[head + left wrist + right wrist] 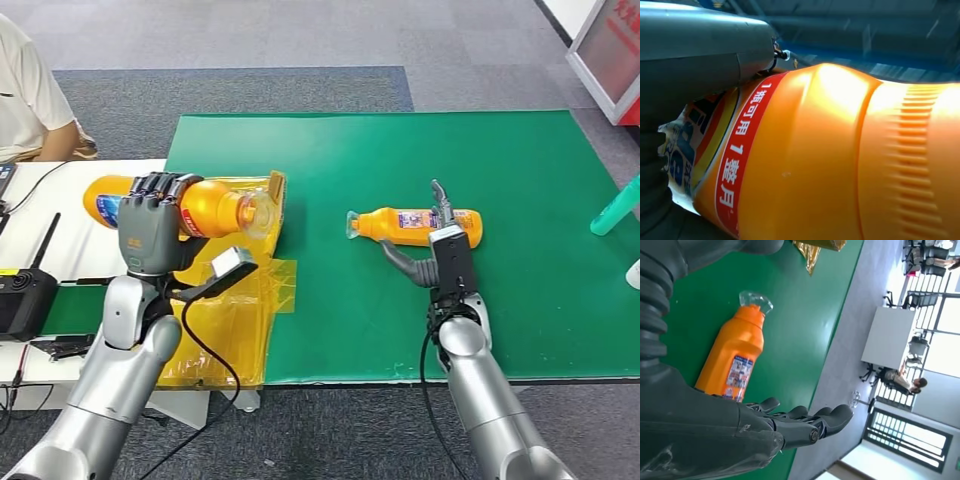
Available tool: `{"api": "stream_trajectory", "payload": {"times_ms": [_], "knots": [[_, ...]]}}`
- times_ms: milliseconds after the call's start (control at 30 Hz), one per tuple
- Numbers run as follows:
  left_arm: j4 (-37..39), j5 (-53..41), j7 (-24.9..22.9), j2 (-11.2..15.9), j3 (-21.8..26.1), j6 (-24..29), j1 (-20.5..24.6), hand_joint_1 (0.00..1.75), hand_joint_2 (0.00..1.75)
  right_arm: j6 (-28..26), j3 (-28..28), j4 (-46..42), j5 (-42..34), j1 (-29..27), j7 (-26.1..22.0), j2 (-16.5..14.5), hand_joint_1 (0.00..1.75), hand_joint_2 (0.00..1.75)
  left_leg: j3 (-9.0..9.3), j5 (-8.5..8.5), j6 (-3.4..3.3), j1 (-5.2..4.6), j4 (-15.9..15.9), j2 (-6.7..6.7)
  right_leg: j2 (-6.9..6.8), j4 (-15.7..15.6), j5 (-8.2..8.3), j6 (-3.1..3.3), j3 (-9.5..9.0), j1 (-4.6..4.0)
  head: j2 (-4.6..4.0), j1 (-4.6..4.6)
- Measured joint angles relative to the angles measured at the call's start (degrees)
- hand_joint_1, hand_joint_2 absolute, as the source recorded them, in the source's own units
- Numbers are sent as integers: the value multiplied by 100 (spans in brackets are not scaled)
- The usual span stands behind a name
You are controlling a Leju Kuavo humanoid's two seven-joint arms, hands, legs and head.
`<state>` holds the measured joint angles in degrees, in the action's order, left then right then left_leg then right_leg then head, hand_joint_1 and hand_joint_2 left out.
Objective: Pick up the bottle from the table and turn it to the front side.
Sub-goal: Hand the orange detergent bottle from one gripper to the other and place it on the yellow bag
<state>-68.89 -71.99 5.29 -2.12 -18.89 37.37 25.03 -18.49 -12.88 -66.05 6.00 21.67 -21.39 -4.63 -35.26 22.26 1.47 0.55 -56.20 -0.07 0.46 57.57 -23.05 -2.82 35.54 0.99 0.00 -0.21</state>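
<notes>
Glossy orange plastic bottle (413,226) with paper label, matt green table cover (453,160), crinkled shiny yellow film (249,310)

The green mat (362,300) lies bare around the lying orange bottle (411,226) on every side but the near one, where the right hand (441,240) stands, its fingers spread, well above the bottle. At the mat's left edge a yellow bag (241,310) crowds the way, and the left hand (155,225) holds a second bottle (219,208) above it. A teal object (615,212) juts in at the mat's right edge.
</notes>
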Motion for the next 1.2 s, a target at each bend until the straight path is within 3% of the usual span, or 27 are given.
{"api": "stream_trajectory", "payload": {"times_ms": [167,333,467,567,700,900,1200], "knots": [[524,-171,-334,83,-9,-140,129,175,175,67,162,-391,90,-160,71,48,0,175,-2,-5,6,0,0,1,2,0,4,3,3,0,0,0],[1460,-145,-505,100,-252,-768,579,175,175,339,195,-674,219,-207,127,52,0,175,-6,-10,3,0,-1,1,2,0,9,-2,6,0,0,1],[2359,-72,-410,31,-511,-1268,1081,175,175,543,188,-893,300,-200,166,50,0,175,-9,-16,1,0,-1,0,2,0,15,-7,6,0,0,1],[2490,-49,-376,11,-555,-1351,1147,175,175,573,183,-935,310,-199,168,50,0,175,-10,-16,1,0,-1,0,2,0,16,-6,6,0,0,2],[3178,206,-70,-205,-821,-1876,1468,175,175,753,111,-1283,391,-202,177,50,0,175,-13,-16,0,0,-1,0,2,0,16,-5,10,1,0,0],[3380,299,6,-371,-1002,-2075,1511,175,175,807,25,-1480,421,-208,177,48,0,175,-14,-16,0,0,-1,0,2,0,17,-5,10,1,0,2],[3512,308,6,-412,-1092,-2089,1541,175,175,807,0,-1539,423,-212,177,48,0,175,-14,-18,0,0,-1,0,2,0,19,-5,10,1,0,1]]}}
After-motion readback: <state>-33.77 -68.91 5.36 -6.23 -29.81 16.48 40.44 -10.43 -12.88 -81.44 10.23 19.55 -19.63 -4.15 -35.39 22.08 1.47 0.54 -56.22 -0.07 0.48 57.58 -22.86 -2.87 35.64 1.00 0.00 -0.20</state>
